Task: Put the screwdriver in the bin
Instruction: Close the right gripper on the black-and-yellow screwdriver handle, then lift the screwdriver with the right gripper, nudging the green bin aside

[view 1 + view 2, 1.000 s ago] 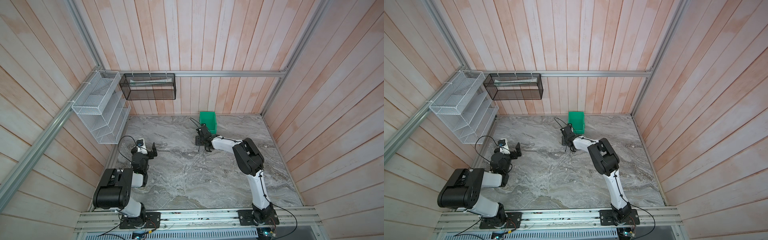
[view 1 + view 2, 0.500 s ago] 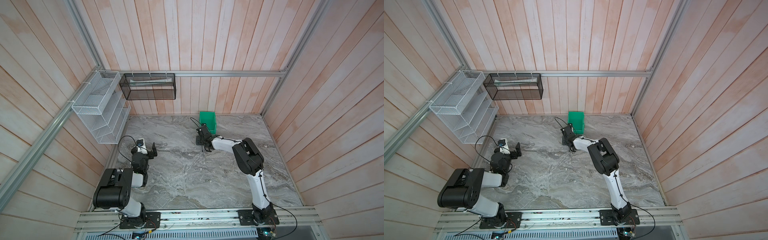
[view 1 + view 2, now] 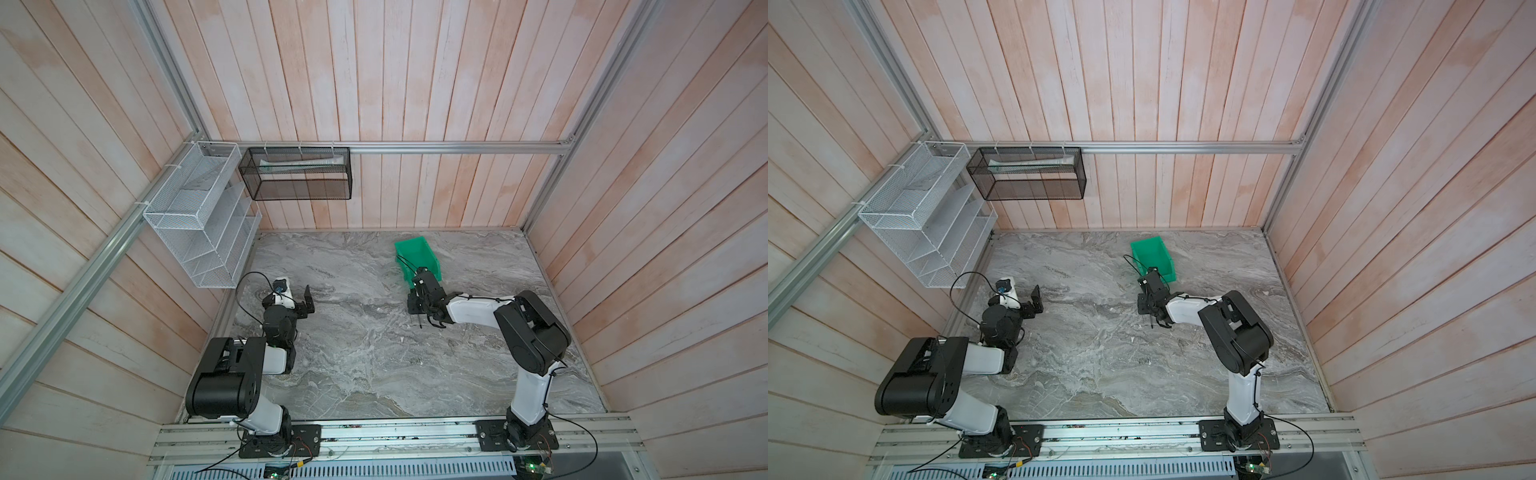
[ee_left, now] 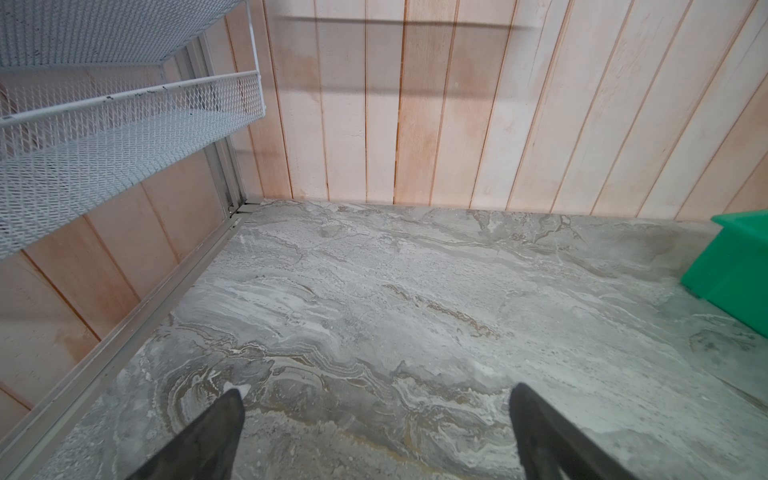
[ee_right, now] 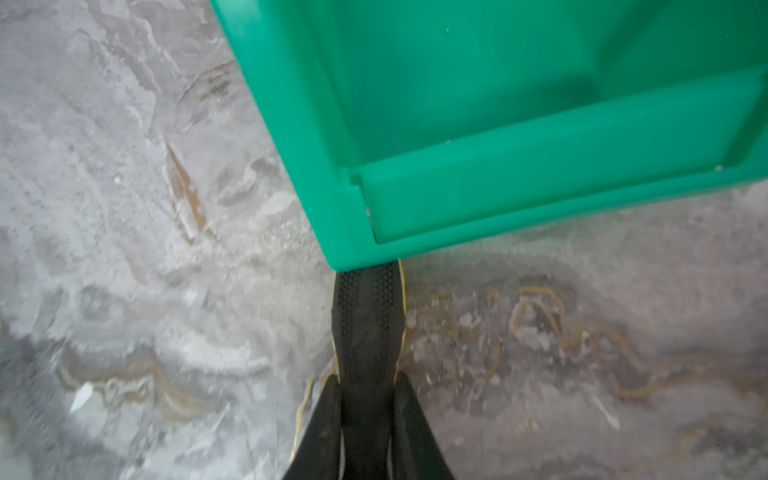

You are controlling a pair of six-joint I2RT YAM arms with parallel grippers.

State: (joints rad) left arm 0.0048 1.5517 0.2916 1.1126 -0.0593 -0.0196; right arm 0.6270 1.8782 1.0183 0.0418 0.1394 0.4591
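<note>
Top views: the grey marble table (image 3: 365,365) fills the floor of the cell. On it the bin (image 3: 419,251), green, open-topped and empty, stands at about 1 o'clock from the table's centre. The right gripper (image 3: 415,305) sits just off the bin's near corner, at about 6 o'clock of the bin. The left gripper (image 3: 308,296) lies well apart at 9 o'clock of the table, fingers spread and empty.

Right wrist view: the two fingers are clamped on the screwdriver (image 5: 365,324), which is outside the bin. They grip the narrow waist of its black, yellow-edged handle. The handle's far end runs up to the bin's outer corner (image 5: 349,249) and is cut off by the rim; contact cannot be told. Whether the tool is off the table cannot be told either.

Handling, as judged: a light, stiff tool. The dimpled handle should give the fingers good friction, whereas the thin metal shaft would be slick and prone to roll. The handle is therefore the place to hold. A pinch this narrow may let the tool pivot if it catches the rim.
</note>
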